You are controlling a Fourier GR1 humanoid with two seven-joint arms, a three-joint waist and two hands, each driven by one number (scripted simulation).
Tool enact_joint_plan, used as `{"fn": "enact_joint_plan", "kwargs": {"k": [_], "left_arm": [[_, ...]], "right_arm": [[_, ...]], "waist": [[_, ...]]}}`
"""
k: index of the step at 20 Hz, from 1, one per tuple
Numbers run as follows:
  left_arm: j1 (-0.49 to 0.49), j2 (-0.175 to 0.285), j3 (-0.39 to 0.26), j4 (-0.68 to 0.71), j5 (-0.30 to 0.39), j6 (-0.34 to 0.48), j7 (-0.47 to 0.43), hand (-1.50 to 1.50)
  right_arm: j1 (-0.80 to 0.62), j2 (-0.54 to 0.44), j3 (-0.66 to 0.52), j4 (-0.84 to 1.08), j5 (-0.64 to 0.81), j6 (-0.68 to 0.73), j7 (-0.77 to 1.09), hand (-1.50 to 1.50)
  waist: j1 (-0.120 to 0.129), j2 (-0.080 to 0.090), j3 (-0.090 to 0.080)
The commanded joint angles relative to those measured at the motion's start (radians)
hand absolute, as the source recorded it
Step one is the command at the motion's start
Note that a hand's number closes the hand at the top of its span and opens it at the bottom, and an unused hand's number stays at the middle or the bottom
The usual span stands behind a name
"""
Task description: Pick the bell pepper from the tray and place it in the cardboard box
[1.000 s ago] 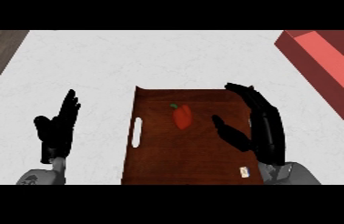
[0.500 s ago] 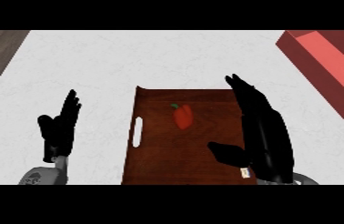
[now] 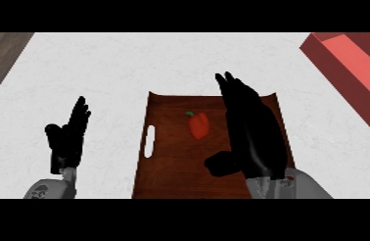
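Observation:
A small red bell pepper (image 3: 198, 126) with a green stem lies near the middle of the brown wooden tray (image 3: 170, 174). My right hand (image 3: 249, 132) is over the tray's right half, open, with straight fingers pointing away from me and the thumb out to the left; it is just to the right of the pepper and does not touch it. My left hand (image 3: 66, 139) rests open on the counter left of the tray, fingers up. The reddish cardboard box (image 3: 343, 63) shows at the upper right edge, partly cut off.
The tray has a slot handle (image 3: 149, 142) on its left side. White counter (image 3: 145, 63) lies between the tray and the box. A dark wooden strip (image 3: 11, 46) shows at the upper left corner.
My right hand has moved left and farther over the tray, closer to the pepper, now covering the tray's right side. The left hand and the pepper have stayed put.

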Motion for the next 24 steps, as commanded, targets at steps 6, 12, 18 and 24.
{"fn": "enact_joint_plan", "kwargs": {"k": [6, 12, 18, 24], "left_arm": [[-0.015, -0.019, 0.001, 0.034, -0.015, -0.004, -0.015, 0.0], [-0.009, -0.022, -0.01, -0.046, -0.028, 0.017, 0.054, 0.0], [-0.005, -0.017, 0.016, -0.002, -0.021, -0.021, -0.009, 0.0], [-0.006, -0.012, 0.03, 0.019, -0.025, -0.029, -0.009, 0.0]], "right_arm": [[-0.08, 0.174, -0.001, 0.191, 0.01, 0.175, 0.235, -1.5], [-0.153, 0.188, 0.038, 0.25, -0.058, 0.096, 0.315, -1.5], [-0.127, 0.188, 0.047, 0.326, -0.014, 0.078, 0.283, -1.5], [-0.207, 0.189, 0.072, 0.359, -0.091, 0.064, 0.38, -1.5]], "waist": [[-0.003, 0.002, -0.001], [0.011, -0.001, 0.001], [0.003, -0.001, 0.001], [0.007, -0.001, 0.0]]}}
